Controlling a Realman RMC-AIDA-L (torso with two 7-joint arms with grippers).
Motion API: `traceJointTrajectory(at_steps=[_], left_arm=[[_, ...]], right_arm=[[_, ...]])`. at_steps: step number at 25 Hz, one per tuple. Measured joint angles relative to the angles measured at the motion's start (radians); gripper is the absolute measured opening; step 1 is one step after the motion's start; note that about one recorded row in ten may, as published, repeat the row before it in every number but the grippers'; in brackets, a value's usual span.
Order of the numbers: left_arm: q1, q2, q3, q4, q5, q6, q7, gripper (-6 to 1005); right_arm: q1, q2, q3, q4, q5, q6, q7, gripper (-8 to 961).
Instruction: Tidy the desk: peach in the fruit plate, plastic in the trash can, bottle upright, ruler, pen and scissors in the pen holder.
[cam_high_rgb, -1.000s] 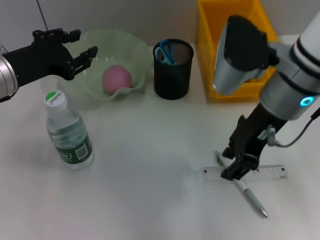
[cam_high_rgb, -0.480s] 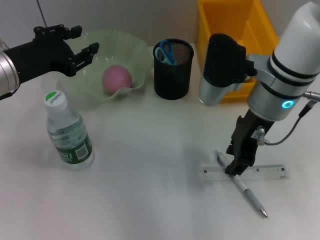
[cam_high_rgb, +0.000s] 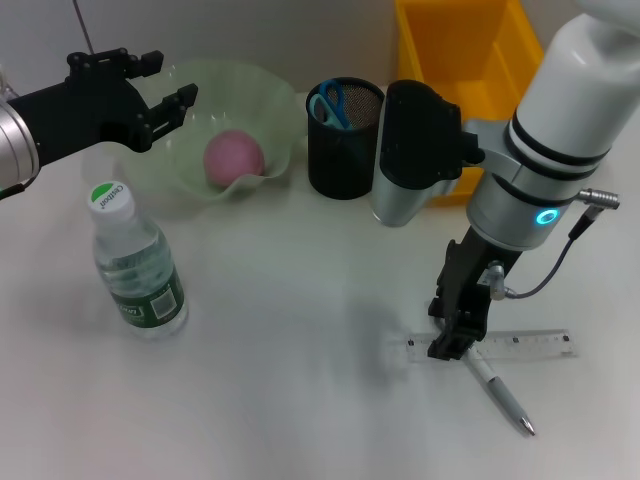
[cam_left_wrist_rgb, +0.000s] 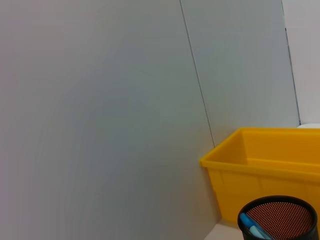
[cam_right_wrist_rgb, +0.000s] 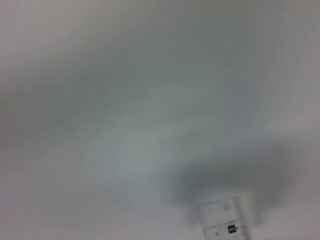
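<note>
Clear ruler (cam_high_rgb: 520, 345) lies crosswise under my right pincer (cam_high_rgb: 447, 343), pen (cam_high_rgb: 497, 387) crossing it. Pincer's opening: part open

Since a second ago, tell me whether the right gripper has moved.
Yes. The right gripper slid toward the robot's left along the ruler, away from the pen.

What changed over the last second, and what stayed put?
The right gripper slid along the ruler toward its left end, the arm swinging left over the desk. Ruler, pen, bottle, peach and the left gripper did not move.
</note>
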Motion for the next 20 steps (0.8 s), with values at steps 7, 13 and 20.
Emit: traceJointTrajectory(at_steps=[7, 13, 20], left_arm=[[0.001, 0.000, 0.004, 0.006, 0.000, 0.000, 0.000, 500], [-0.002, 0.001, 0.005, 0.006, 0.000, 0.000, 0.000, 500], [-0.001, 0.002, 0.004, 0.007, 0.002, 0.000, 0.000, 500]], right_arm=[[0.005, 0.001, -0.024, 0.012, 0.026, 0.014, 0.000, 505], [0.011, 0.000, -0.035, 0.043, 0.024, 0.026, 0.000, 695], [0.019, -0.001, -0.076, 0.079, 0.020, 0.055, 0.000, 695]])
